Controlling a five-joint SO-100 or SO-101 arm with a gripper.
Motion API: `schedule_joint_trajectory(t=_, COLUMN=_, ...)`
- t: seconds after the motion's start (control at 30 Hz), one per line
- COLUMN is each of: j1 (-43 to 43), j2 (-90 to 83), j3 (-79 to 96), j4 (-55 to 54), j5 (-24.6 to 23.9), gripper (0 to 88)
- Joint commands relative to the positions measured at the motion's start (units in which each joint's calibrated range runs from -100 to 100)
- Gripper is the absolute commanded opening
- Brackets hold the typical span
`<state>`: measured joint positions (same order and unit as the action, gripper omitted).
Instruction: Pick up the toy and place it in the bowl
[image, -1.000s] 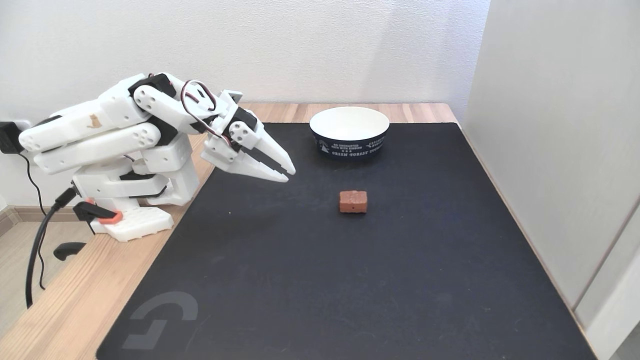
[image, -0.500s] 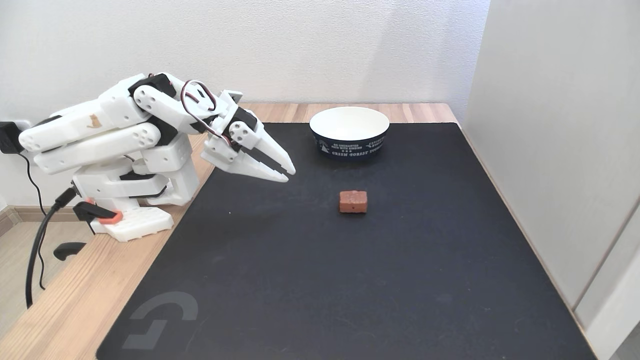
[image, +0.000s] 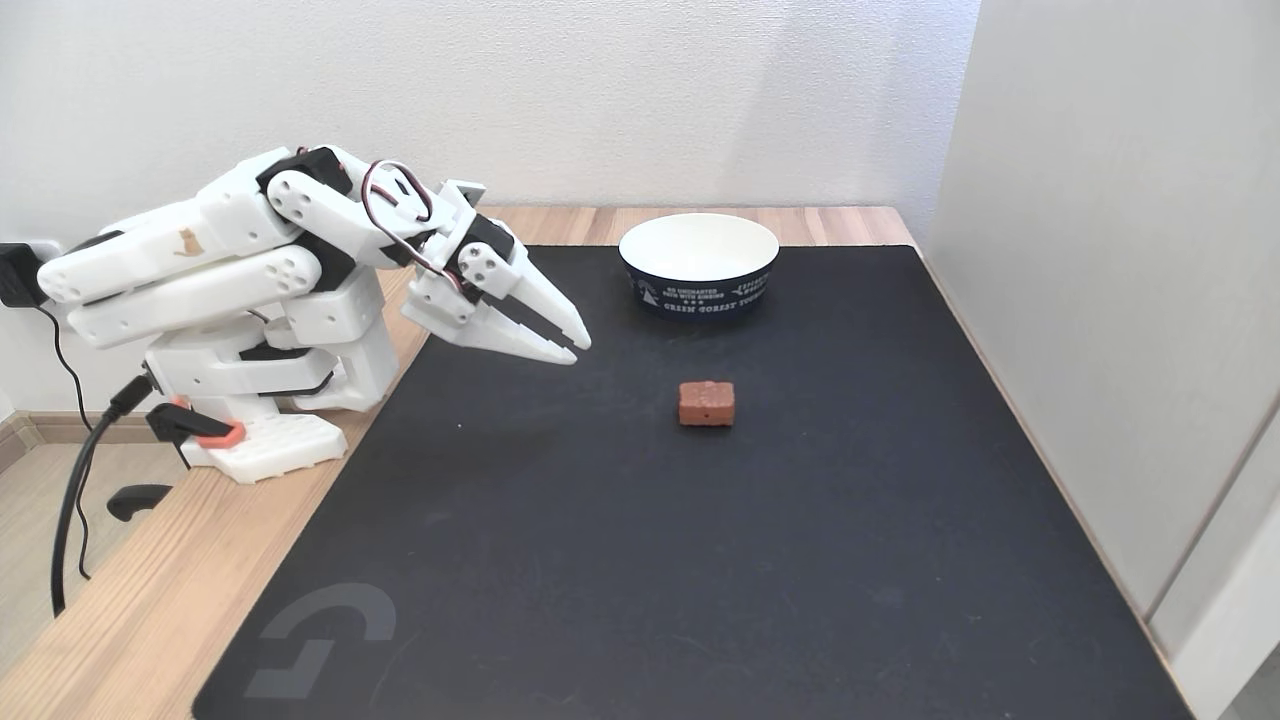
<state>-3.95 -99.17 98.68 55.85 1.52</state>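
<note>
Partly unreadable bowl (image: 698, 262) lettering, toy (image: 706, 402) unobstructed

home desk | wooden table (image: 150, 610) | black mat (image: 700, 560) | white wall (image: 600, 90)

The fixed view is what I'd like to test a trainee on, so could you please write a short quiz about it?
1. True or false: the reddish-brown toy block lies inside the navy paper bowl.
2. The gripper is: A) shut on the block, B) empty and nearly shut, above the black mat, C) inside the bowl.
3. In the fixed view, which lies nearer the camera, block or bowl?

Key: 1 false, it lies on the mat, apart from the bowl. 2 B. 3 the block.
</note>
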Motion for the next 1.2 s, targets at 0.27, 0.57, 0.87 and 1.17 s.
schedule_joint_trajectory(t=0.27, j1=0.3, j2=-0.6, j3=0.5, j4=-0.6, j5=0.3, gripper=19.4)
schedule_joint_trajectory(t=0.57, j1=0.3, j2=-0.6, j3=0.5, j4=-0.6, j5=0.3, gripper=44.5)
schedule_joint_trajectory(t=0.87, j1=-0.4, j2=-0.5, j3=0.4, j4=-0.6, j5=-0.1, gripper=42.0)
schedule_joint_trajectory(t=1.17, j1=0.5, j2=9.5, j3=-10.8, j4=0.3, j5=-1.6, gripper=42.0)
